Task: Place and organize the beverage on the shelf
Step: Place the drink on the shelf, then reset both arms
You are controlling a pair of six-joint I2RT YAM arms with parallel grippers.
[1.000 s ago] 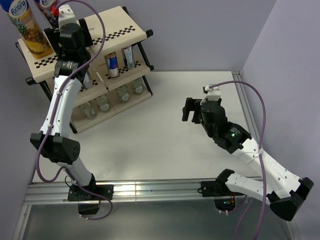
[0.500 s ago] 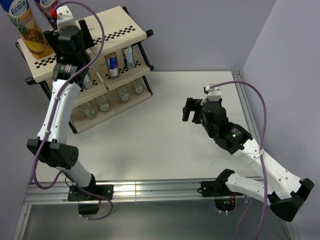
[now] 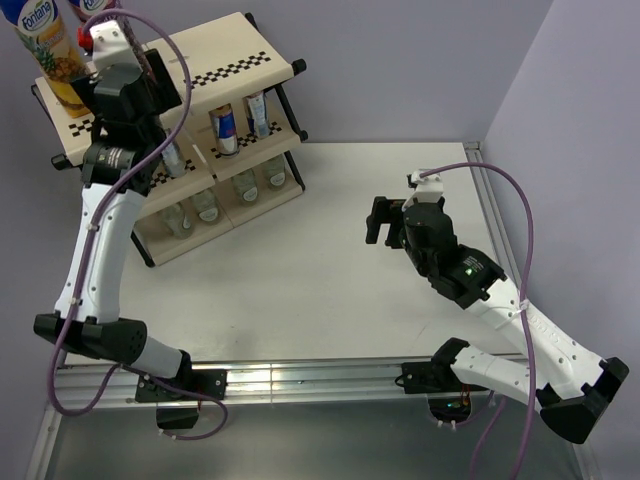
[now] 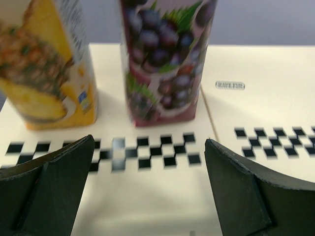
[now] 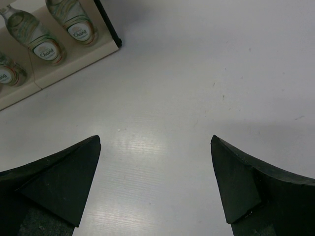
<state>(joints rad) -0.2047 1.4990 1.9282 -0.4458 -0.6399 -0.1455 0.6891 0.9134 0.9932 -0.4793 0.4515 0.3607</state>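
The shelf stands at the far left. On its top tier the pineapple carton and the grape carton stand upright side by side, both clear in the left wrist view. Slim cans stand on the middle tier, some hidden by the arm. Small clear bottles stand on the bottom tier. My left gripper is open and empty over the top tier's checkered strip, short of the cartons. My right gripper is open and empty above the table.
The white table has a metal rail along its right edge and grey walls behind and to the right. The right wrist view shows bottles at the shelf's bottom corner, far from the right fingers.
My left arm has swung to the left and its gripper has drawn back along the top tier. The cartons and the right arm have not moved.
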